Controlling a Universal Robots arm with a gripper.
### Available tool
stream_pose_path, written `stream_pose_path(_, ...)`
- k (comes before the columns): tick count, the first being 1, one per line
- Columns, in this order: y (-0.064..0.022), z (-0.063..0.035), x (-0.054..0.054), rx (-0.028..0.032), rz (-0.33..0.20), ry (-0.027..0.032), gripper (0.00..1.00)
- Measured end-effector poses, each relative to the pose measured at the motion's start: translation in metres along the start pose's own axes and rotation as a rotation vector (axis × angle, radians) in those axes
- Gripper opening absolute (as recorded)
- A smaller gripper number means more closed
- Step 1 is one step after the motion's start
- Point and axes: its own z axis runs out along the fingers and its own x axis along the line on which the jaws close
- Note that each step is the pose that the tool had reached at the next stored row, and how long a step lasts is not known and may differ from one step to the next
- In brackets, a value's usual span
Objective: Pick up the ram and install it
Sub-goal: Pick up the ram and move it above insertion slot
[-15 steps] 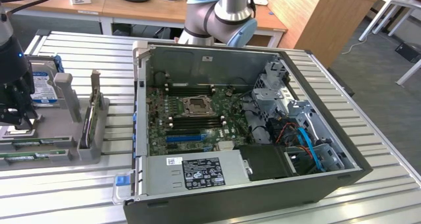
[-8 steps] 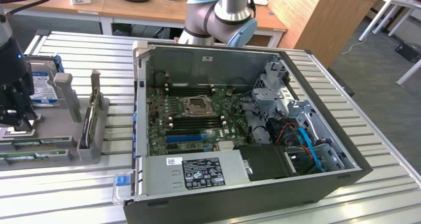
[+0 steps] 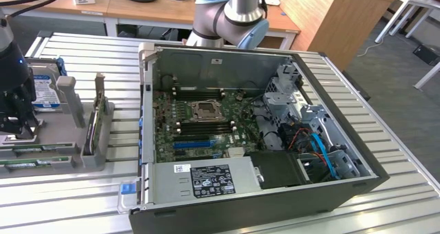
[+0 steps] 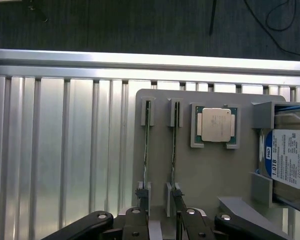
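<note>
Pincer [image 4: 159,196], spread wide, over ram [image 4: 173,150]

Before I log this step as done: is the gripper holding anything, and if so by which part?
Nothing is held. The gripper is open above the holder, near one end of the two ram sticks standing in it.

Hard drive [image 4: 289,161] cut by frame edge, gripper [image 4: 159,199] partly cropped

Exterior high, oblique; wrist close above pincer [image 4: 159,194] and shared holder [image 4: 205,170]
</note>
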Motion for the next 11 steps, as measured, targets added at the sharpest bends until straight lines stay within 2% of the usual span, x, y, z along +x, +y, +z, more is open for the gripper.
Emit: stream_pose_path(11,-0.0006,0.0157,0.001,0.0000,0.000,0.0000,0.31)
